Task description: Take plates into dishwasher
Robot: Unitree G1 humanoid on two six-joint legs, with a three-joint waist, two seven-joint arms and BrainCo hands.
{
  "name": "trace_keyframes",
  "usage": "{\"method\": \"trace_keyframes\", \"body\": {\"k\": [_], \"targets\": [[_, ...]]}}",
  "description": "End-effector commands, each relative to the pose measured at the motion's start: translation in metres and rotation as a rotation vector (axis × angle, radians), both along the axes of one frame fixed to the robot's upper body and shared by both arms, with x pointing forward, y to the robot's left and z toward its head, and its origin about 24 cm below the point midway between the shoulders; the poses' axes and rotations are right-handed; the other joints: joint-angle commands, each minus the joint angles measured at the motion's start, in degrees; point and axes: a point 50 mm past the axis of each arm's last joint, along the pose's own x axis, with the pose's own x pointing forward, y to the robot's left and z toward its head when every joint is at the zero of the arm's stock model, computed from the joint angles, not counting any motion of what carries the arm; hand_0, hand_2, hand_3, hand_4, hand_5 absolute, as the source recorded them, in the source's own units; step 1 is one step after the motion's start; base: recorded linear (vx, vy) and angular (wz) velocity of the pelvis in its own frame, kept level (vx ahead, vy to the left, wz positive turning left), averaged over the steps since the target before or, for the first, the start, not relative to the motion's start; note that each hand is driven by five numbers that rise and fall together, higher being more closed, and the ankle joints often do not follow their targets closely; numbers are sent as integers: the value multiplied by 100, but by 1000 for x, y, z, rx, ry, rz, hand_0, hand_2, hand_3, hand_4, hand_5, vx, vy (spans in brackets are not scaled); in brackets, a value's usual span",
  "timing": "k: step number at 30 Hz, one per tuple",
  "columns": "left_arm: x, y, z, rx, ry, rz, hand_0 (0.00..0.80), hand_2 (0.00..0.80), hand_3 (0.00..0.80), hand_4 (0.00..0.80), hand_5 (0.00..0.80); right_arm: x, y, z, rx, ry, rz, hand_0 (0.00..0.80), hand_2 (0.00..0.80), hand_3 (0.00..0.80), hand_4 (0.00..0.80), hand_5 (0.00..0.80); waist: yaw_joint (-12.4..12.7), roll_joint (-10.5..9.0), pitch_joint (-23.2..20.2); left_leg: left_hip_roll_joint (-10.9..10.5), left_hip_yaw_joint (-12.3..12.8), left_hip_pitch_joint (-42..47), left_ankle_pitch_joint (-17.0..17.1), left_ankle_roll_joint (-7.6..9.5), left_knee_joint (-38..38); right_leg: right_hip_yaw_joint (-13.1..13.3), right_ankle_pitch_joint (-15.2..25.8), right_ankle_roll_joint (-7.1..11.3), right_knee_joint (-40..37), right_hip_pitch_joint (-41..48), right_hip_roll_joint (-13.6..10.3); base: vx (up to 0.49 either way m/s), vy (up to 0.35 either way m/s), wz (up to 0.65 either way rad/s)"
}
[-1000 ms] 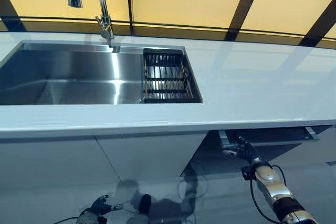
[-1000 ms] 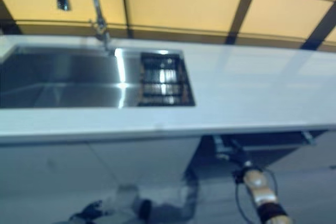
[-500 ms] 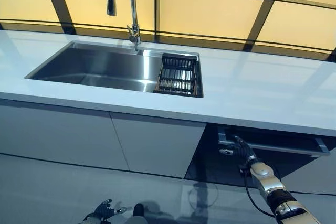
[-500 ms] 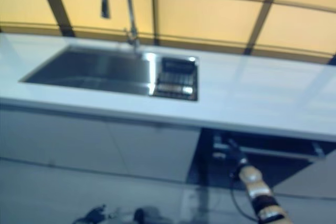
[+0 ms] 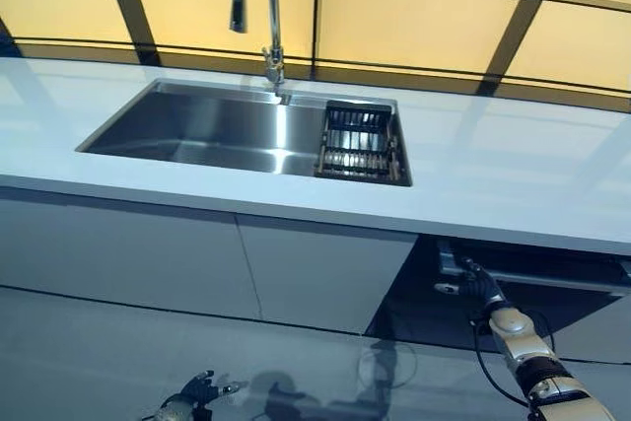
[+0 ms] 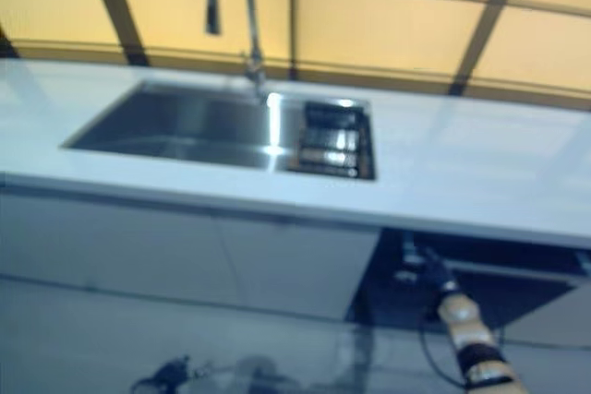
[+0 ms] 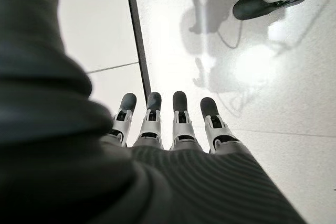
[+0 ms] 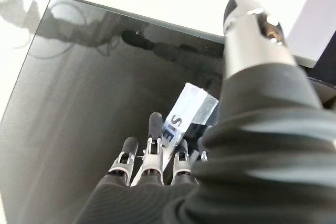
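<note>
Steel lines the sink [image 5: 207, 130] set into the far left of the pale counter [image 5: 513, 175], with a tall tap [image 5: 266, 7] rising behind it and a dark dish rack [image 5: 360, 142] sitting in the sink's right end. No plates show in any view. Low at the near left, the left hand [image 5: 200, 393] hangs above the floor [image 5: 99, 352], its fingers [image 7: 180, 114] straight and relaxed, holding nothing. Under the counter to the right of the sink, the dishwasher [image 5: 537, 268] is shut, its dark glossy door [image 8: 94, 93] flush with the cabinets. The right hand [image 5: 480, 285] reaches up to the top edge of that door; its fingers [image 8: 154, 129] lie against the door front, but I cannot tell whether they grip it.
</note>
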Motion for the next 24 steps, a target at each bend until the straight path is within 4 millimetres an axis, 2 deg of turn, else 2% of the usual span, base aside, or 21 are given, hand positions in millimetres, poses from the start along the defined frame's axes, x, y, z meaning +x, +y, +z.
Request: {"method": "trace_keyframes", "body": {"k": [1, 3, 5, 7, 8, 9, 11, 13, 16, 18, 20, 24], "targets": [[12, -4, 3, -19, -54, -21, 0, 0, 0, 0, 0, -110, 33, -87, 120, 521, -2, 0, 0, 0, 0, 0, -72, 137, 256, -127, 158, 552, -688, 309, -10, 168, 1100, 328, -1291, -177, 223, -403, 443, 7], [17, 0, 6, -2, -66, -29, 0, 0, 0, 0, 0, -109, 36, -87, 135, 505, -6, 0, 0, 0, 0, 0, -88, 122, 359, -181, 169, 588, -523, 396, -359, 213, 1357, 533, -1291, -410, 145, -410, 417, 5], [20, 2, 8, 8, -66, -40, 0, 0, 0, 0, 0, -107, 38, -87, 142, 496, -5, 0, 0, 0, 0, 0, -80, 115, 427, -250, 151, 544, -444, 455, -442, 212, 1515, 613, -1291, -535, 90, -338, 315, 0], [18, 7, 8, 25, -57, -38, 0, 0, 0, 0, 0, -106, 42, -88, 157, 497, 3, 0, 0, 0, 0, 0, -34, 123, 533, -285, 217, 538, -314, 504, -552, 32, 1711, 699, -1291, -664, 34, -345, 310, -3], [15, 9, 8, 29, -50, -26, 0, 0, 0, 0, 0, -106, 44, -89, 161, 507, 18, 0, 0, 0, 0, 0, -8, 159, 565, -256, 332, 593, -253, 507, -674, -202, 1851, 739, -1141, -662, 3, -242, 236, -13], [13, 11, 8, 31, -45, -17, 0, 0, 0, 0, 0, -107, 45, -89, 164, 515, 25, 0, 0, 0, 0, 0, 2, 185, 589, -233, 395, 629, -215, 514, -722, -281, 1838, 751, -921, -707, -18, -217, 213, -26], [7, 16, 7, 39, -27, 5, 0, 0, 0, 0, 0, -109, 49, -91, 177, 538, 30, 0, 0, 0, 0, 0, -13, 254, 573, -172, 450, 659, -98, 549, -850, -339, 1583, 652, -255, -697, -44, -169, 136, -37], [4, 18, 7, 45, -9, 18, 0, 0, 0, 0, 0, -112, 49, -93, 188, 548, 16, 0, 0, 0, 0, 0, -56, 258, 517, -162, 397, 656, -74, 602, -904, -248, 1340, 545, 97, -596, -29, -105, 20, -16], [-2, 20, 4, 51, 18, 59, 0, 0, 0, 0, 0, -119, 51, -96, 215, 559, -22, 0, 0, 0, 0, 0, -124, 195, 372, -154, 286, 630, -76, 635, -956, -81, 754, 352, 349, -267, 99, -50, -102, 1], [-7, 19, 1, 48, 30, 95, 0, 0, 0, 0, 0, -127, 55, -100, 202, 614, 1, 0, 0, 0, 0, 0, -124, 129, 259, -133, 301, 604, -63, 573, -974, -29, 347, 229, -42, 71, 237, -49, -188, -6], [-9, 16, -1, 38, 27, 118, 0, 0, 0, 0, 0, -137, 56, -104, 191, 667, 1, 0, 0, 0, 0, 0, -65, 50, 196, -152, 367, 536, -74, 495, -940, -40, 384, 182, -747, 347, 311, -70, -206, -27], [-8, 6, -3, 8, 7, 127, 0, 0, 0, 0, 0, -163, 49, -110, 172, 822, -15, 0, 0, 0, 0, 0, -67, -13, 156, -115, 386, 420, -19, 330, -877, 138, 455, 51, -1228, 505, 451, -79, -206, -30]]}}
